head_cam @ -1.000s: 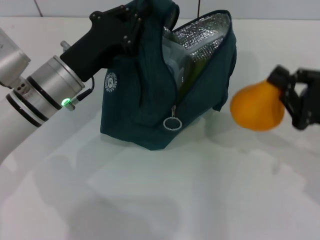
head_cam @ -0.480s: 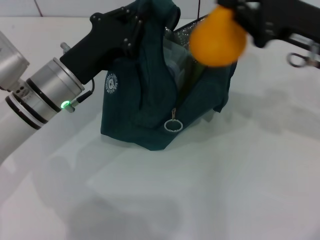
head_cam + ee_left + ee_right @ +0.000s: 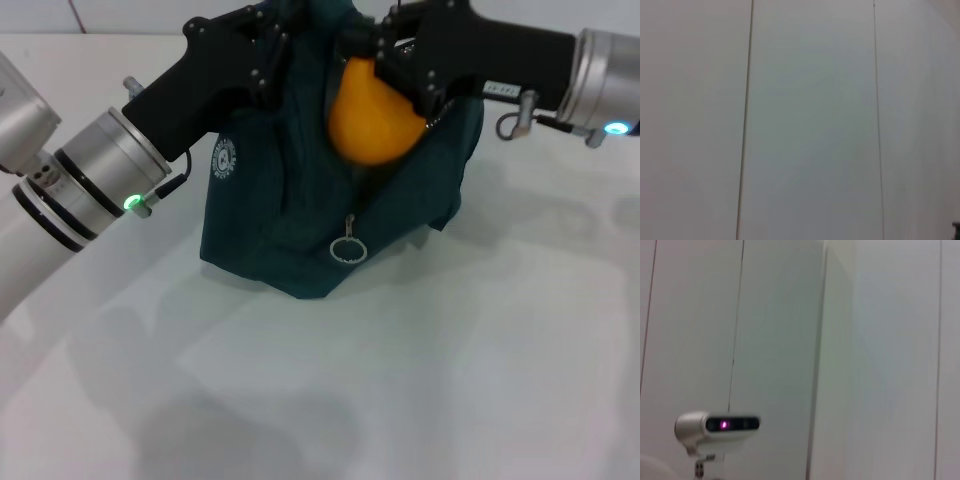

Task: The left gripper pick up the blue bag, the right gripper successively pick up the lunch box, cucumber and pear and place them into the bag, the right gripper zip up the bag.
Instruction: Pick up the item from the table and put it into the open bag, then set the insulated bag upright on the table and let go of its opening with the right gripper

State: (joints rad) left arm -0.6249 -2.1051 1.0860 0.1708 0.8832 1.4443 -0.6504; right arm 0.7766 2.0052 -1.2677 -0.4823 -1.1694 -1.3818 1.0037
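Gripping the orange pear (image 3: 372, 112), the right gripper (image 3: 385, 62) reaches in from the right side of the head view and holds the fruit right at the open mouth of the blue bag (image 3: 300, 215). Its dark fingers are clamped on the upper part of the pear, and the rounded body of the fruit hangs just below them, in front of the bag's opening and above the zipper line. Directly beneath the pear, lower on the bag's front, a metal zipper ring (image 3: 345, 247) dangles against the fabric.

To the left of that claw, the left gripper (image 3: 268, 40) is clenched on the bag's top edge, holding the fabric up so the bag stands on the white table (image 3: 420, 380). A round white logo patch (image 3: 222, 162) on the bag's side sits just below this claw. The two claws are near each other at the top of the bag, with the pear between them and slightly lower.

The lunch box and cucumber cannot be made out from here, since the pear and the right claw cover the opening.

Both wrist views show only pale wall panels; the right wrist view also catches a small white camera device (image 3: 715, 427) with a lit lens.
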